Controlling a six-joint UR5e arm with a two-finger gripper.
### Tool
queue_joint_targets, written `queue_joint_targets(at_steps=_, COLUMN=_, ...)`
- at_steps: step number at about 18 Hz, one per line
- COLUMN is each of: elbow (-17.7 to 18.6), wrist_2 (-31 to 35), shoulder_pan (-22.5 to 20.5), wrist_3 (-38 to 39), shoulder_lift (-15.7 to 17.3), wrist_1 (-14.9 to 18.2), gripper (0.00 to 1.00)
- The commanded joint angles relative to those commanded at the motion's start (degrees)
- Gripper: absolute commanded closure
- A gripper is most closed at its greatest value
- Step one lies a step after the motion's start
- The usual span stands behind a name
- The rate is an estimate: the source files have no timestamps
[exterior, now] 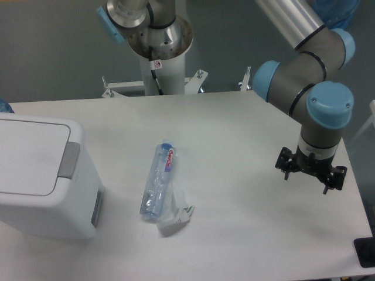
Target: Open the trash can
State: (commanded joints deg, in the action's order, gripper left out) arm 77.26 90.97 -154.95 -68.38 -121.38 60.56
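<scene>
The trash can [47, 205] is a large white boxy bin at the table's left edge. Its flat white lid [29, 155] lies down shut, and the grey push tab [68, 159] is on the lid's right side. My gripper [311, 174] hangs pointing down over the right part of the table, far to the right of the bin. Its black fingers [285, 164] stand spread wide with nothing between them.
A clear plastic bottle [158, 181] with a blue cap lies on the white table [234, 129] between the bin and the gripper, with a crumpled clear wrapper [177, 213] beside it. The arm's base column [158, 47] stands at the back. A dark object [366, 252] sits at the front right corner.
</scene>
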Motion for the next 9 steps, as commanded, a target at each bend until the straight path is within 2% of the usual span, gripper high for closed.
queue_joint_targets(at_steps=7, elbow=-0.1, wrist_2=-0.5, shoulder_pan=0.6, wrist_3=1.3, shoulder_lift=0.6, wrist_1=0.6, gripper=0.00)
queue_joint_targets(at_steps=9, elbow=-0.1, wrist_2=-1.4, shoulder_pan=1.5, wrist_3=4.8, shoulder_lift=1.4, wrist_1=1.4, gripper=0.00)
